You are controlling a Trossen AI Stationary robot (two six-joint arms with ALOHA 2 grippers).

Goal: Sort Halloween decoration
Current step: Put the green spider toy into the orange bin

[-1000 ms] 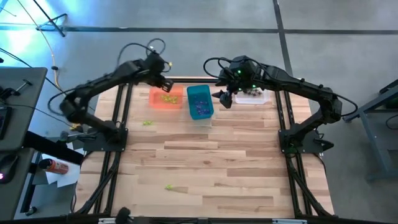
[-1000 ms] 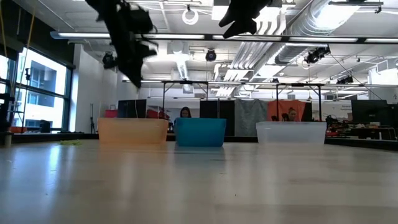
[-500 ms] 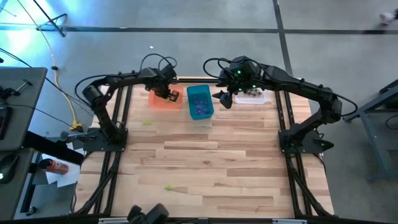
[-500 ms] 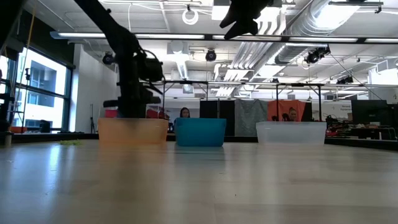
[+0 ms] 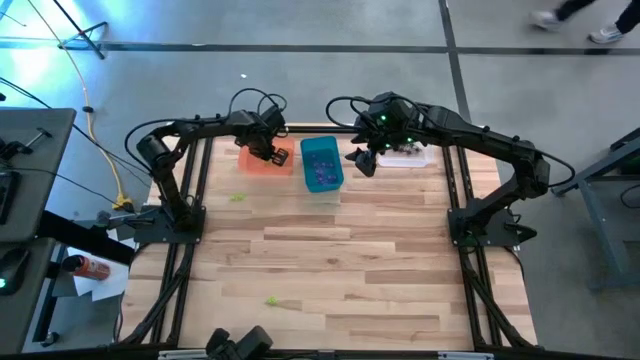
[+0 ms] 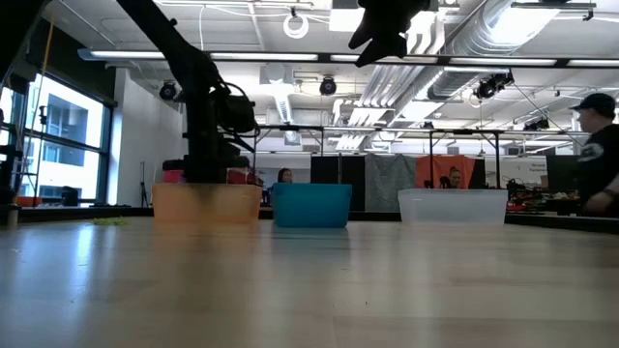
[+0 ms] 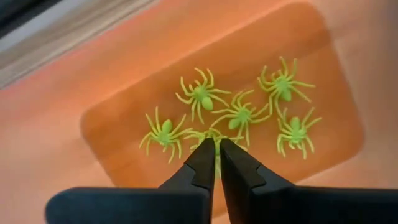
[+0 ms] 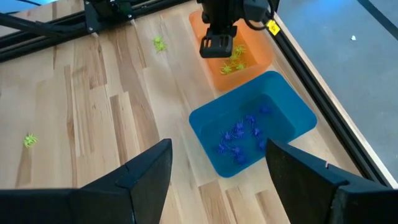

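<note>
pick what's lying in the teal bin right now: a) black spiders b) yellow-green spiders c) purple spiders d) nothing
c: the right wrist view shows a cluster of purple spiders on the floor of the teal bin, while the yellow-green spiders lie in the orange bin beside it.

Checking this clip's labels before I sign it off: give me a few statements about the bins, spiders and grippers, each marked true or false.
1. The left gripper is down inside the orange bin. True.
2. The orange bin holds purple spiders. False: it holds yellow-green spiders.
3. The right gripper has its fingers wide apart, holding nothing. True.
4. The teal bin is empty. False: purple spiders lie in it.
5. Two loose spiders lie on the table. True.
</note>
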